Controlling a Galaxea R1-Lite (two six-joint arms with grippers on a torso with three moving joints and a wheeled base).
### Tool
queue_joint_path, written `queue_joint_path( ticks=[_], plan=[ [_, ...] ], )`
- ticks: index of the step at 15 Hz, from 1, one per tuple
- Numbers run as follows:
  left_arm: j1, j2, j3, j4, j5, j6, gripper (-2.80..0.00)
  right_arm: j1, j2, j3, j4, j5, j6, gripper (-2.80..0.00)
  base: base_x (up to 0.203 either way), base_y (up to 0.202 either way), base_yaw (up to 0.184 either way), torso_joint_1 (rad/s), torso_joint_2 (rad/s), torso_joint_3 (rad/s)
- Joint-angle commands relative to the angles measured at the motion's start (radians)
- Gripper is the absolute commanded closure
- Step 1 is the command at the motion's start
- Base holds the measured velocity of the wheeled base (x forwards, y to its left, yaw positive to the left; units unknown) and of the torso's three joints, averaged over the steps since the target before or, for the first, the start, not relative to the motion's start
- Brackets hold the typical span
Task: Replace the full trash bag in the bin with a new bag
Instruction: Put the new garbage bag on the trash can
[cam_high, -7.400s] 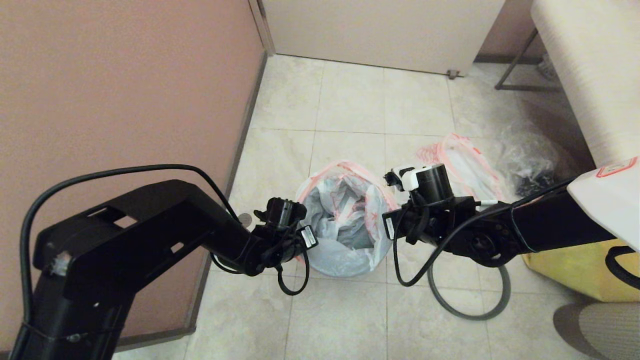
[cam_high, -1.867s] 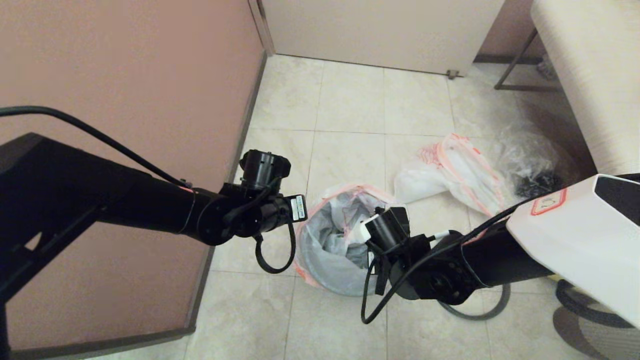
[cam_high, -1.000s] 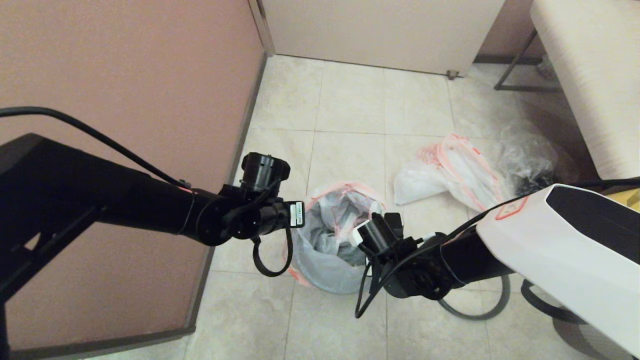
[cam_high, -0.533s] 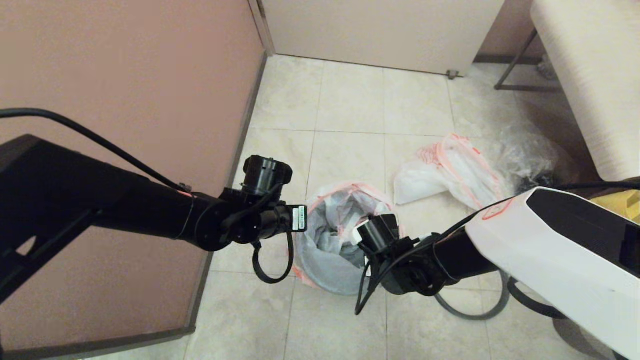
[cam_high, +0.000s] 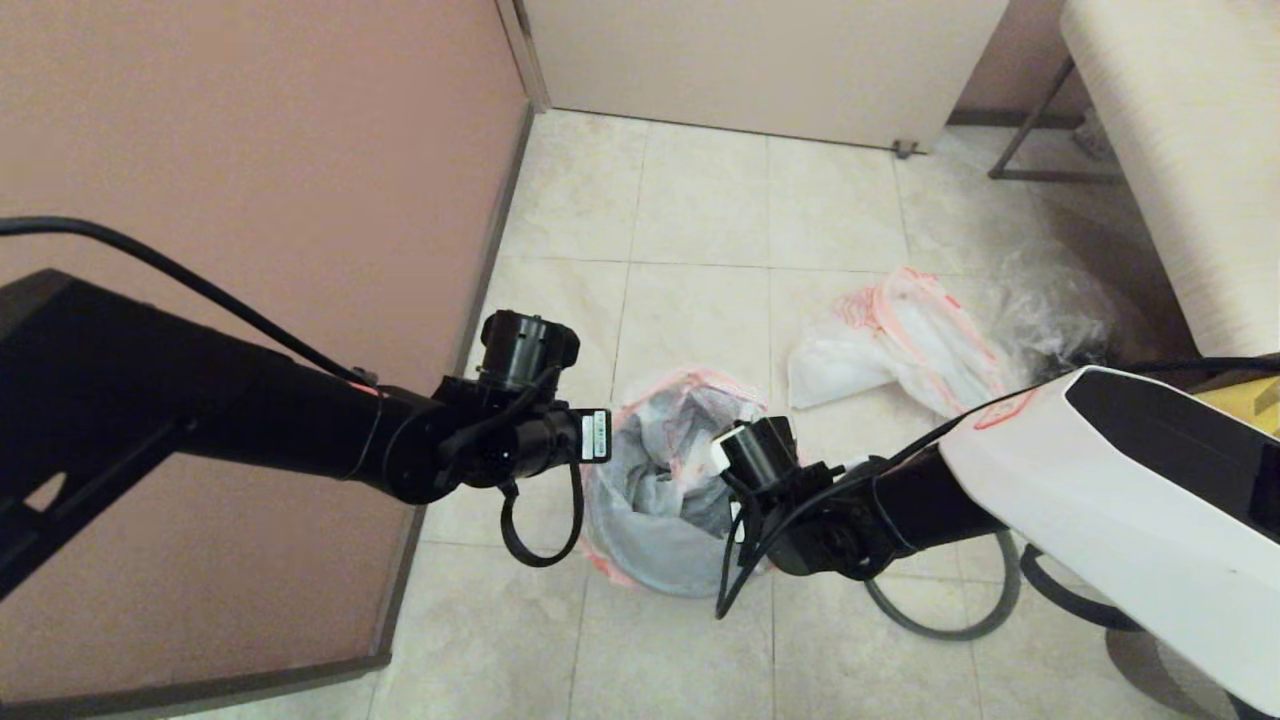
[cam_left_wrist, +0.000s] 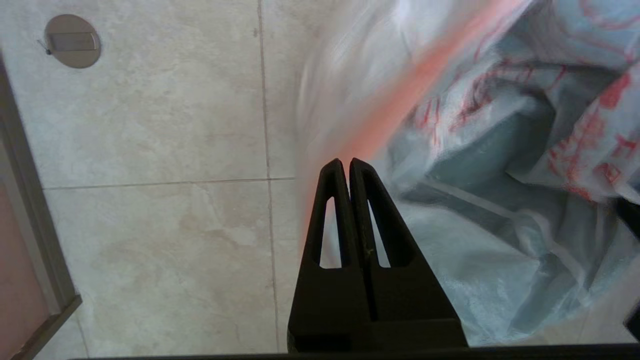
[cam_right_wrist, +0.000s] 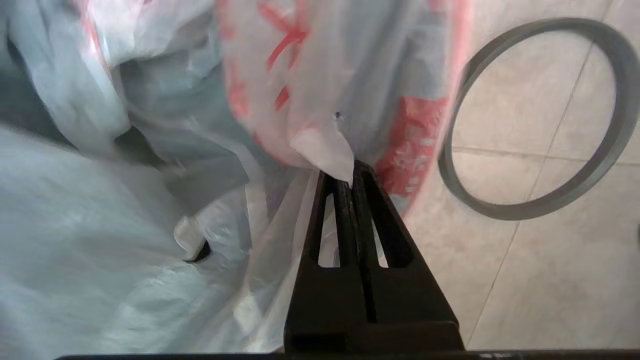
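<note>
White thin plastic, the new bag, covers the bin in the head view, and its orange edge runs round the bin's mouth. We see the left arm reaching to the bin's wall side and the right arm reaching to its other side. The full trash bag lies on the tile floor behind the bin on the right arm's side, not touching it. A clear crinkled bag lies past that one, farther from the bin. The grey hoop lies flat on the floor beside the bin, partly under the right arm. In the left wrist view, we see the left gripper with its two fingers pressed tight together. Its tips sit right at the bag's orange edge by the bin's mouth. We cannot tell if any plastic is caught between them. A round metal cap sits in the floor away from the bin. In the right wrist view, we see the right gripper squeezed together on the new bag, and a small white flap sticks out between its tips. The bag's red letters show just above the tips. The grey hoop lies on the floor just beside the bin here too.
</note>
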Motion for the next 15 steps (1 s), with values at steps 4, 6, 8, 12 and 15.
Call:
queue_joint_path(
  ticks=[4,6,8,12,15],
  plan=[
    [-0.001,-0.012,0.004,0.001,0.002,-0.002,0.00,0.034,-0.045,-0.003,-0.022,0.005,-0.069,0.00,0.000,0.000,0.000,0.000,0.00,0.000],
    [-0.001,-0.017,0.004,0.001,0.002,0.000,0.00,0.042,-0.042,-0.001,-0.079,0.005,-0.127,0.00,0.000,0.000,0.000,0.000,0.00,0.000],
    [0.000,-0.017,0.004,0.001,0.002,0.000,0.00,0.050,-0.047,0.006,-0.080,-0.003,-0.132,0.00,0.000,0.000,0.000,0.000,0.00,0.000],
    [0.000,-0.017,0.005,0.003,0.002,0.002,0.00,0.030,-0.032,0.032,-0.081,-0.046,-0.127,-2.80,0.000,0.000,0.000,0.000,0.00,0.000],
    [0.000,-0.025,0.006,0.003,0.002,0.003,0.00,0.036,-0.081,0.077,-0.078,-0.056,-0.115,-2.80,0.000,0.000,0.000,0.000,0.00,0.000]
  ],
)
